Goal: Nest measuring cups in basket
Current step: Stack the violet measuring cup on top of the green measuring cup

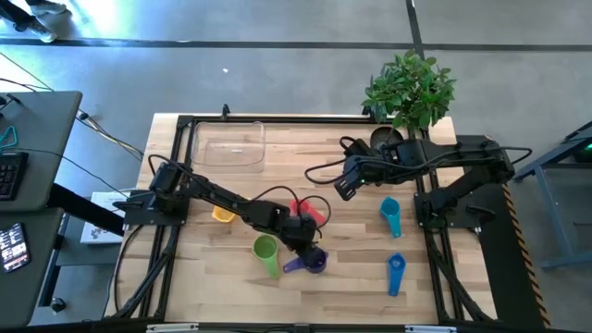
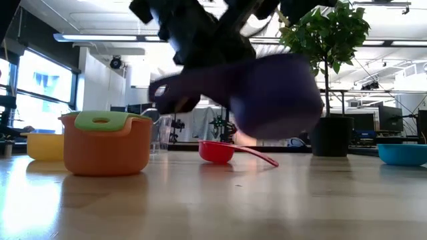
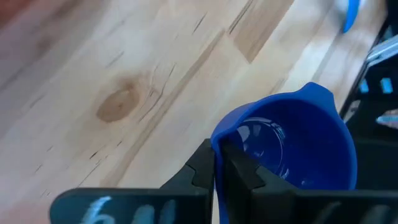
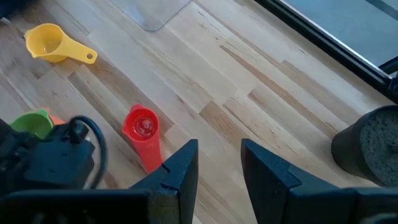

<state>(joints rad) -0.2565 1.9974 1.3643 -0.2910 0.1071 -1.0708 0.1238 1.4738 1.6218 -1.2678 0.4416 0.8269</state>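
Wooden table [image 1: 351, 277] — left gripper [image 3: 219, 167] pinches purple cup's [image 3: 292, 143] rim.

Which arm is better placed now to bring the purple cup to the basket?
Left. The left gripper is shut on the purple cup's rim, lifted off the table. The right gripper hangs open near the plant pot, holding nothing. The basket lies on the left arm's side.

Glossy plastic purple cup [image 3: 292, 146], matt wooden table [image 1: 333, 277]

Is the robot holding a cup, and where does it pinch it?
Yes. The left gripper pinches the purple plastic measuring cup by its bowl's rim. The right gripper holds nothing.
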